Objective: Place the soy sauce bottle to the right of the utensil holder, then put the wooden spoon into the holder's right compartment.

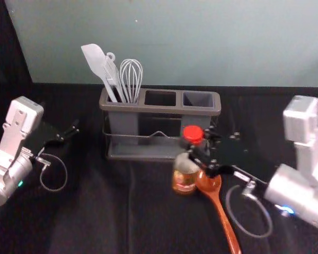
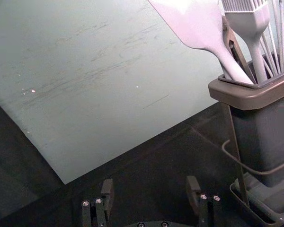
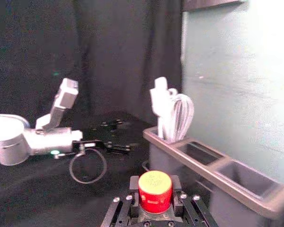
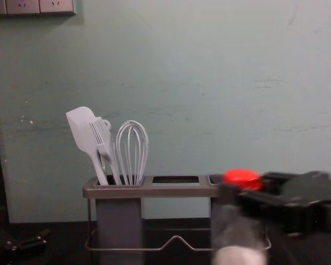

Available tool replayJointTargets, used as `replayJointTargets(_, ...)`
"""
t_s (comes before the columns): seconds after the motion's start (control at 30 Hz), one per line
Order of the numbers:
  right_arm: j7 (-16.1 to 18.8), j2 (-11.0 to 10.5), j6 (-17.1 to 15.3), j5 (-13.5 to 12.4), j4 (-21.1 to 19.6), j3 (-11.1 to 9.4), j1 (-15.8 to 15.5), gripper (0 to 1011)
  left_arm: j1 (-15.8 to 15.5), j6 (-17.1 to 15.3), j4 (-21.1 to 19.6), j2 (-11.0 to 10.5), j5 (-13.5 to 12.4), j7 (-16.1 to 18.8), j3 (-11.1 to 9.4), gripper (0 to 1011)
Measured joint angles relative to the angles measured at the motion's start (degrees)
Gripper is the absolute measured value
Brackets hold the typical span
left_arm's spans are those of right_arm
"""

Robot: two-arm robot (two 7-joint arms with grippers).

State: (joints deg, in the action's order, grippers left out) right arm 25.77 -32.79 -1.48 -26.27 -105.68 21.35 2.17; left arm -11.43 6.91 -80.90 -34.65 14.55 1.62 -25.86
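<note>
Unplaced, the soy sauce bottle (image 1: pixel 184 179) is clasped by the right gripper (image 3: pixel 155 191) in front of the utensil holder (image 1: pixel 161 110); wooden spoon (image 1: pixel 210 184) uninserted; left gripper (image 2: pixel 150 186) parked wide open leftward.

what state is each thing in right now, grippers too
soy sauce bottle: capped, roughly upright, gripped
wooden spoon: lying down, not in the holder
utensil holder: upright, left compartment filled, middle and right empty
spatula: standing in left compartment
whisk: standing in left compartment
left gripper: open, left of holder
right gripper: closed on bottle
</note>
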Motion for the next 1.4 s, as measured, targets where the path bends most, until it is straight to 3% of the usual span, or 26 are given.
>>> replayJointTargets(0.17,-1.8,-2.7,1.1,-1.2,-3.0,-4.8,-4.7,382,0.0,0.0,0.0,0.0,0.0,0.0,0.0,1005)
replayJointTargets(0.27,-3.3,-4.3,2.3,-1.5,-4.7,-9.1,-8.3,381,0.0,0.0,0.0,0.0,0.0,0.0,0.0,1005)
replayJointTargets(0.5,-4.6,-4.9,3.2,-2.0,-4.4,-14.4,-11.2,381,0.0,0.0,0.0,0.0,0.0,0.0,0.0,1005)
replayJointTargets(0.6,-4.9,-4.3,3.0,-2.1,-3.0,-15.3,-10.7,381,0.0,0.0,0.0,0.0,0.0,0.0,0.0,1005)
replayJointTargets(0.93,-4.9,-1.7,1.3,-2.0,3.0,-15.2,-5.9,381,0.0,0.0,0.0,0.0,0.0,0.0,0.0,1005)
replayJointTargets(1.1,-4.5,0.2,0.3,-1.1,7.4,-13.4,-1.4,381,0.0,0.0,0.0,0.0,0.0,0.0,0.0,1005)
replayJointTargets(1.4,-4.1,2.7,-0.2,0.8,12.5,-10.7,3.9,381,0.0,0.0,0.0,0.0,0.0,0.0,0.0,1005)
